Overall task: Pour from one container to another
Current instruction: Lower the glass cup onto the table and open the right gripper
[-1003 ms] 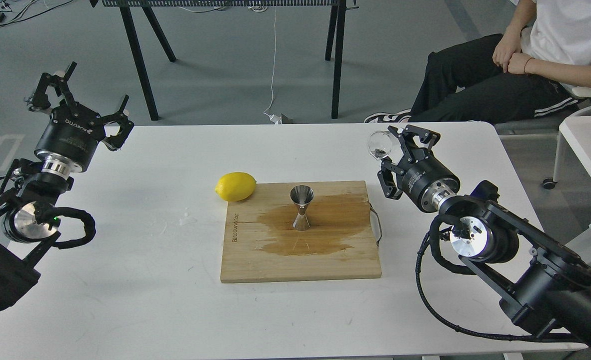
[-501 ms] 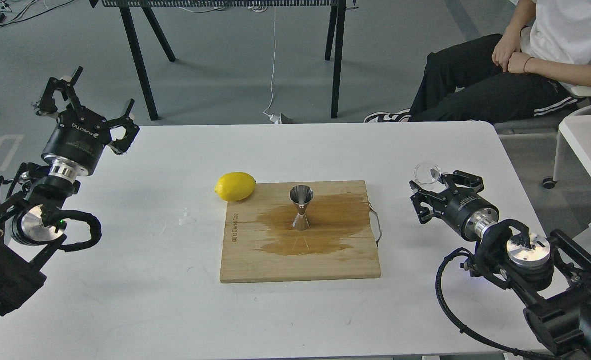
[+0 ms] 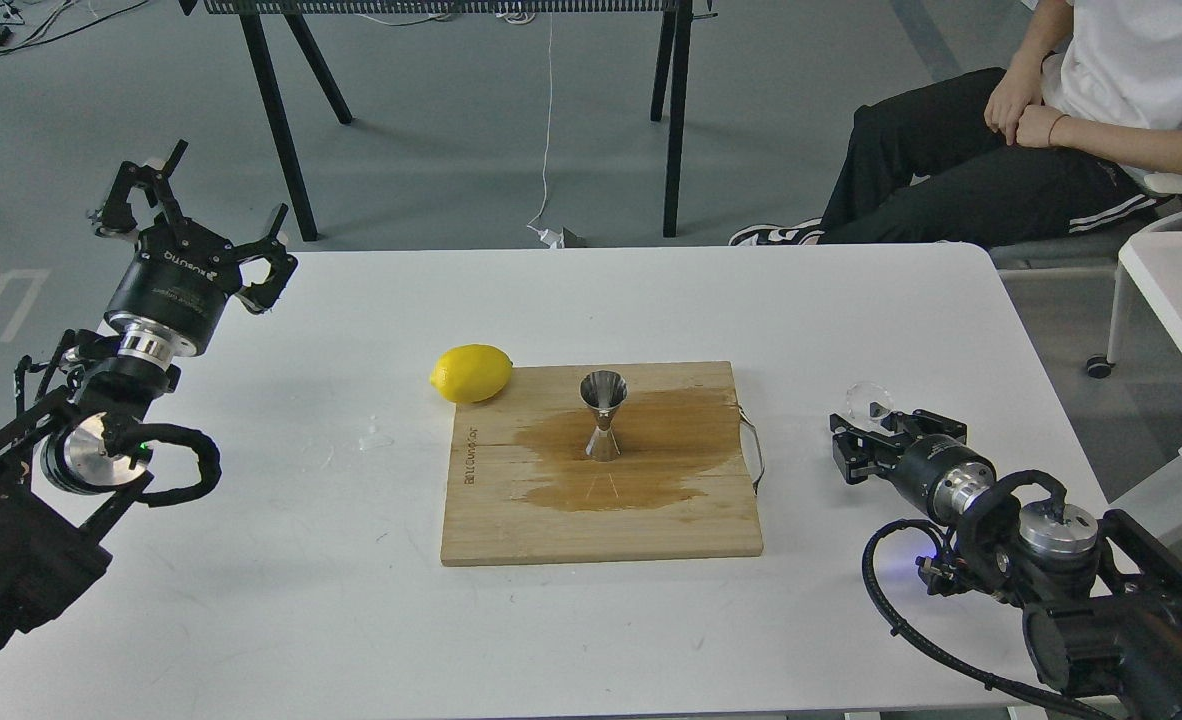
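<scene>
The shiny steel jigger [image 3: 602, 405] stands upright in the middle of a wooden cutting board [image 3: 511, 520], on a dark wet stain. To the right of the board, low over the table, my right gripper [image 3: 876, 427] is shut on the small clear cup [image 3: 869, 399], which shows at its far end. Whether the cup touches the table I cannot tell. My left gripper [image 3: 213, 205] is open and empty above the table's far left corner, far from both containers.
A yellow lemon [image 3: 471, 372] lies at the board's far left corner. The white table [image 3: 251, 600] has a small wet spot [image 3: 375, 437] left of the board. A seated person [image 3: 1051, 130] is beyond the far right corner, and another white table [image 3: 1176, 290] stands at the right.
My right gripper has dropped and drawn back to the right with the clear cup, from up near the board's far right corner to low beside the board. My left gripper drifted slightly right.
</scene>
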